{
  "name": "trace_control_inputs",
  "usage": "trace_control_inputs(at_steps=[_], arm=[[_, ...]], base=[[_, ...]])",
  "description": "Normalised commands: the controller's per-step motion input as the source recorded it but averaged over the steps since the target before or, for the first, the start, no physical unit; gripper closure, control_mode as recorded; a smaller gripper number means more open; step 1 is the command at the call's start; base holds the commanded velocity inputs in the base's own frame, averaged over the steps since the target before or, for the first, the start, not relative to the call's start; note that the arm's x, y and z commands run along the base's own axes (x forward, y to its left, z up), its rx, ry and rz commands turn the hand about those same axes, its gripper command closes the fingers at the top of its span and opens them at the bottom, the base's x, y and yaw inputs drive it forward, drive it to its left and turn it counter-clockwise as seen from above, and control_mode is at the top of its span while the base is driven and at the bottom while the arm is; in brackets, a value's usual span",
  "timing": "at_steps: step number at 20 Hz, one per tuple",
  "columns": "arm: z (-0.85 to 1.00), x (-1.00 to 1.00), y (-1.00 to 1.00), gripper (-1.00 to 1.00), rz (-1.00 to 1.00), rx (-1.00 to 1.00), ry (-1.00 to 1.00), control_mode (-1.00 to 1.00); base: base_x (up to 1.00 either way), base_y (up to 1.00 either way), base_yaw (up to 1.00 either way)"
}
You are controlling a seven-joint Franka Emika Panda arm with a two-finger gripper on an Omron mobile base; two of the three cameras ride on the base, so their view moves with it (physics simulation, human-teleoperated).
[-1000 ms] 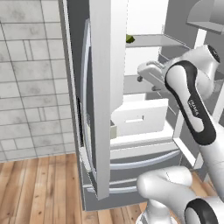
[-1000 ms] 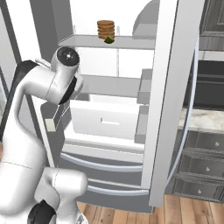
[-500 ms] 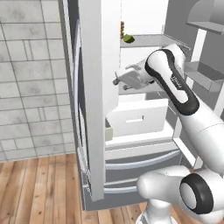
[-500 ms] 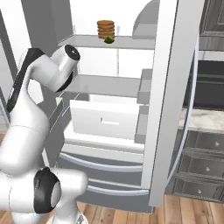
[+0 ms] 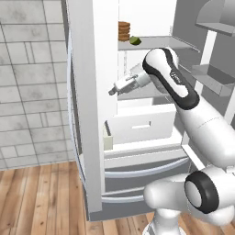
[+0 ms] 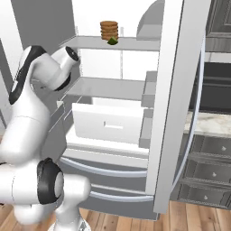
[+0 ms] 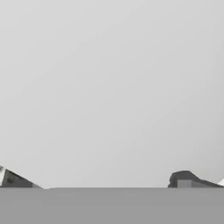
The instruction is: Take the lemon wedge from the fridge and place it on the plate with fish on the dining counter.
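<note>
Gripper point(image 5: 111, 91), jaws spread and empty, points at the fridge's point(image 5: 87, 114) left door; the lemon wedge point(image 5: 135, 40) lies above, one shelf up.

Bright, even rendered light, soft shadows, slightly blurry edges

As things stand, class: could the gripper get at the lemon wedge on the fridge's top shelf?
Probably yes: the fridge stands open, the gripper is open, and the lemon wedge sits unblocked at the shelf's front edge, beside the brown discs.
</note>
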Motion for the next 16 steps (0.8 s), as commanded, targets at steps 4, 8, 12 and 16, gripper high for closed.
trace_control_inputs(at_steps=[4, 8, 12, 16], arm=[[0.31, -0.73, -0.6, -1.0, -0.1, 0.03, -0.21, -1.0], [0.29, -0.86, -0.99, -1.0, -0.27, 0.01, -0.22, -1.0], [0.05, -0.86, -0.99, -1.0, -0.46, 0.0, -0.08, -1.0], [0.0, -0.69, -0.83, -1.0, -0.56, 0.0, 0.02, -1.0]], base=[[0.0, 0.0, 0.0], [0.0, 0.0, 0.0], [0.0, 0.0, 0.0], [0.0, 0.0, 0.0]])
